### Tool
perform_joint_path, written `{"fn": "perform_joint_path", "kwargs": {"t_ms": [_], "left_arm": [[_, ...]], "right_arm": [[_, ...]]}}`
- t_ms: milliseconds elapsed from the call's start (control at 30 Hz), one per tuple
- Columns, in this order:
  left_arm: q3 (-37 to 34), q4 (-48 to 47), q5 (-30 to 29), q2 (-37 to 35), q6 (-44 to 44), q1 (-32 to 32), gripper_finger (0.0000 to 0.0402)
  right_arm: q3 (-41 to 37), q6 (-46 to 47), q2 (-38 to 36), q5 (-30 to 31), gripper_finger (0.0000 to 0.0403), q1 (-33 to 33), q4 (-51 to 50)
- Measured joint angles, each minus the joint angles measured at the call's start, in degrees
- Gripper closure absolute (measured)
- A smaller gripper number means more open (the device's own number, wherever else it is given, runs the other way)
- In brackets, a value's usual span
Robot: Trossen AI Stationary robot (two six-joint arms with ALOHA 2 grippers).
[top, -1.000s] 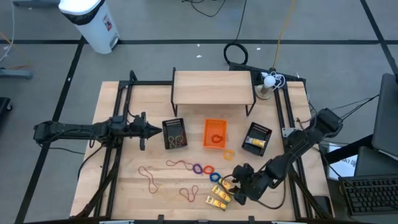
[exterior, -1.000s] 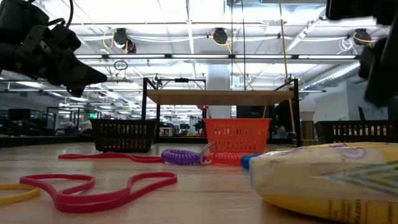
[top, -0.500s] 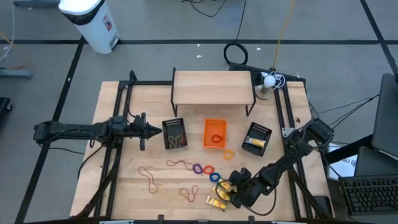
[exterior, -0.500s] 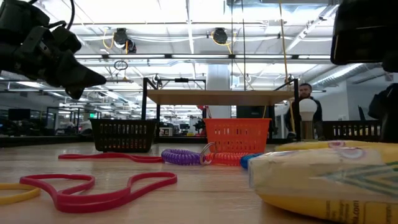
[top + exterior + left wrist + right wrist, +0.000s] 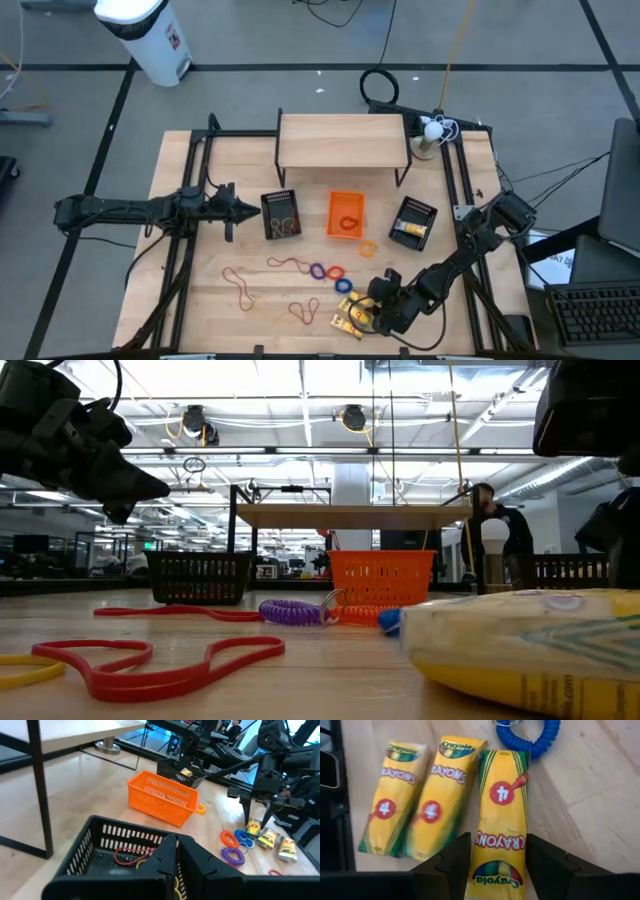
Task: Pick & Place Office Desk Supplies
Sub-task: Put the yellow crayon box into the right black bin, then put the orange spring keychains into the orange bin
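I have the right tool [image 5: 492, 857] open, fingers either side of one yellow crayon packet [image 5: 500, 815] lying flat on the wooden desk [image 5: 190, 290]; two more packets [image 5: 417, 790] just beside it, a blue ring [image 5: 532, 737] beyond. Left tool [image 5: 176, 851] closed beside the black basket [image 5: 107, 845]. A person [image 5: 497, 540] stands behind.

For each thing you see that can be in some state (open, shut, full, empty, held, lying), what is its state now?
Right gripper: open, fingers either side of a crayon packet.
That crayon packet: lying flat on the table, not lifted.
Other two crayon packets: lying side by side, untouched.
Left gripper: shut, holding nothing, beside the left black basket.
Left black basket: holds rubber bands.
Orange basket: holds a red band.
Right black basket: holds a yellow packet.
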Motion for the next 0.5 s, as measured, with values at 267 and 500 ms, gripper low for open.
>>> {"fn": "perform_joint_path", "kwargs": {"t_ms": [267,500], "left_arm": [[0.0,0.1,2.2,0.0,-1.4,0.0,0.0382],[0.0,0.1,2.3,0.0,-1.1,0.0,0.0382]], "right_arm": [[1.1,-2.2,-5.7,-3.3,0.019,0.0,1.4],[1.0,-17.1,-13.1,8.9,0.0182,-1.0,-2.8]]}}
